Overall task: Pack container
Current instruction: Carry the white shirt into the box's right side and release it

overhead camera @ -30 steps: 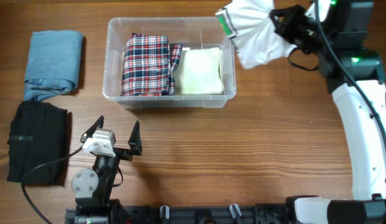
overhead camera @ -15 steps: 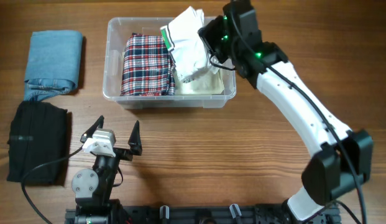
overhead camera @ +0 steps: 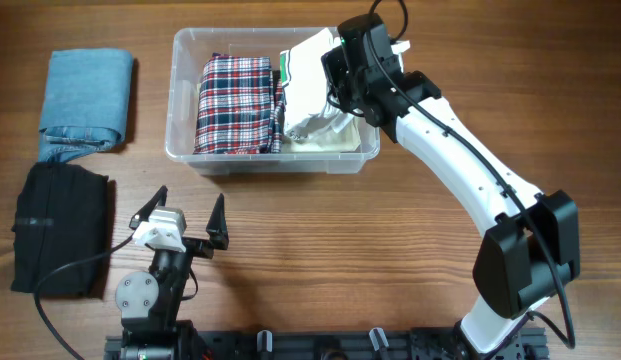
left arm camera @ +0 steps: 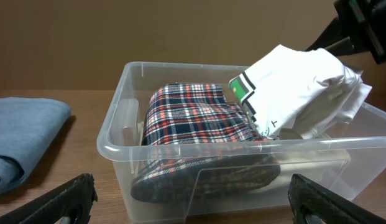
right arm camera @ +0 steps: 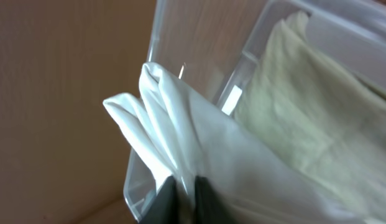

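Observation:
The clear container (overhead camera: 270,161) stands at the table's back centre. It holds a folded plaid garment (overhead camera: 235,105) on the left and a cream garment (overhead camera: 340,138) on the right. My right gripper (overhead camera: 328,78) reaches in over the right half, shut on a white garment with a green tag (overhead camera: 308,88) that rests on the cream one and leans on the plaid. In the right wrist view the gripper (right arm camera: 185,186) pinches the white cloth (right arm camera: 180,130) above the cream garment (right arm camera: 317,112). My left gripper (overhead camera: 185,215) stands open and empty in front of the container (left arm camera: 118,118).
A folded blue denim garment (overhead camera: 87,100) lies at the far left. In front of it lies a folded black garment (overhead camera: 58,225). The right arm stretches diagonally from the front right corner to the bin.
The right arm swung the white garment from right of the bin to over it and lowered it onto the cream garment. The left arm has not moved.

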Tool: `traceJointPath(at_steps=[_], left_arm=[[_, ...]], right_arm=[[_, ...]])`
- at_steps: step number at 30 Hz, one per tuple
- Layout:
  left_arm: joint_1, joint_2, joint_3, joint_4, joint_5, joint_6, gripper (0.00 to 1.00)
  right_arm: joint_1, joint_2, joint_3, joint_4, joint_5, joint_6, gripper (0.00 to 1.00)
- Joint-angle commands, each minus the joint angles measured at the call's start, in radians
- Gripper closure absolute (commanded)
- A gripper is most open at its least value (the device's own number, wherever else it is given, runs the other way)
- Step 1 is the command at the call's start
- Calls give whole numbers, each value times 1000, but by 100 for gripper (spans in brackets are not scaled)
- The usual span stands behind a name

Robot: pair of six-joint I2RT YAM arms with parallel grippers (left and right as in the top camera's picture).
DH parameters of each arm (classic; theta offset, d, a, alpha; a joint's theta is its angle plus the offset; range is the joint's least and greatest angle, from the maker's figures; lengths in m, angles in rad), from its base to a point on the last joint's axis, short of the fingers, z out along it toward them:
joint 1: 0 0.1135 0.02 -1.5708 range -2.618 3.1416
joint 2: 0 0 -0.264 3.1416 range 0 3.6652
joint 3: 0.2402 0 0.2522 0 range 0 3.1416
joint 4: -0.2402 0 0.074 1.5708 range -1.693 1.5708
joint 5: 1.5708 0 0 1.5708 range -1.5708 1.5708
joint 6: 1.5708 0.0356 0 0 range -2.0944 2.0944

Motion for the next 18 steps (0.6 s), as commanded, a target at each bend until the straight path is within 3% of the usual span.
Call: traceJointPath(at_steps=[1,3,4,7,9,12,14,16,18], left_arm=[[-5,-5,-6,-1,-6,12,0],[-5,-5,-6,-1,-6,12,0],[-6,-5,-6,-1,-6,12,0],[-6,-5,-6,-1,-6,12,0],[-5,-5,-6,-1,-6,12,0],[-5,-5,-6,-1,-6,12,0],[-5,-5,-6,-1,-6,12,0],[-5,-5,-6,-1,-6,12,0],[-5,-5,-6,-1,-6,12,0]], right_arm=[[2,7,20,6,40,8,48],[2,7,20,34,40,-77,25],[2,7,20,61,40,-134,19],[2,-4,21,133,36,-327,14],[2,-23,24,209,16,-687,14],[2,-33,33,142,14,-1227,36],[2,-31,32,36,14,-1349,53],[2,-25,30,-13,14,-1391,83],[2,-10,19,-53,14,-1391,96]])
